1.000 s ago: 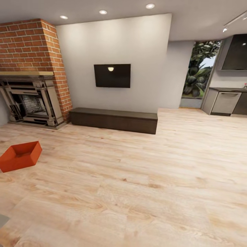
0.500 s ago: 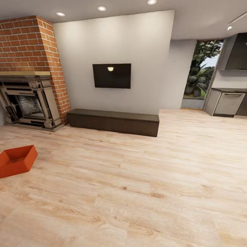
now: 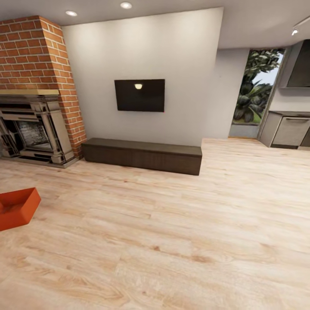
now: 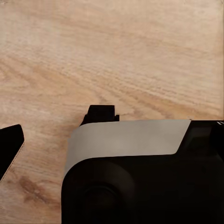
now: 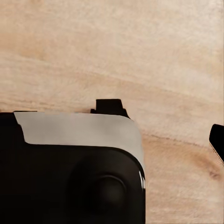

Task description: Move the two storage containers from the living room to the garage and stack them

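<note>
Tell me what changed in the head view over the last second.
The whole picture has spread outward a little, so the camera moved forward; nothing in the room moved. The storage container now sits cut off at the left edge, upright on the wood-plank floor. The fireplace, TV and bench keep their places.

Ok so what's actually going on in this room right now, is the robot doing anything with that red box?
Not at this moment. One red-orange storage container sits on the light wood-plank floor at the left edge of the head view, in front of the brick fireplace, cut off by the frame. Nothing is touching it. Both wrist cameras look down at bare planks past the robot's own dark body, and neither gripper is carrying anything that can be seen.
</note>
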Robot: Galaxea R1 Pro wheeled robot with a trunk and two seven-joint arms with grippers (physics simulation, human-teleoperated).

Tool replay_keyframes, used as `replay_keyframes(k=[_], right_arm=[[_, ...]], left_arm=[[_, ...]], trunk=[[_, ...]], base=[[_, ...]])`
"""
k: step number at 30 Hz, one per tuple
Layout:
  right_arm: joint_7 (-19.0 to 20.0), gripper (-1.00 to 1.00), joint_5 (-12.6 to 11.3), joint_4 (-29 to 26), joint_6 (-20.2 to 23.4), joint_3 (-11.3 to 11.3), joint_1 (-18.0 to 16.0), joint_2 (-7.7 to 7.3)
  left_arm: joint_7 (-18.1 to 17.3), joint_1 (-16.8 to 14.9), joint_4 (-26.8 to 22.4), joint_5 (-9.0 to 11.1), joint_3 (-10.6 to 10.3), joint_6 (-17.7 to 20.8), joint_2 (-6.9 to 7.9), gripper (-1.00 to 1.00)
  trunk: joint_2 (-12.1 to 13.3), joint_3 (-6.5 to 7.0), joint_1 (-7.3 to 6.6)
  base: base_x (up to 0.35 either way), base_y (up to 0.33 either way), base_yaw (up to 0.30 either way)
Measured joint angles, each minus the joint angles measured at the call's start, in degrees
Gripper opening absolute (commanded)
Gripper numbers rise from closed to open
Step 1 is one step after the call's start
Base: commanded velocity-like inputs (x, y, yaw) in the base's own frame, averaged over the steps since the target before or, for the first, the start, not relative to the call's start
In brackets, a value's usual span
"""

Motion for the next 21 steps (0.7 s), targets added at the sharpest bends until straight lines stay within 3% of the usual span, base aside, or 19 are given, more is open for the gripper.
replay_keyframes(k=[21], right_arm=[[0.00, 1.00, 0.39, 0.00, -0.07, 0.11, 0.00, -0.24]], left_arm=[[0.00, 0.00, 0.00, 0.00, 0.00, 0.00, 0.00, 1.00]], trunk=[[0.00, 0.00, 0.00]], base=[[0.322, 0.000, 0.000]])
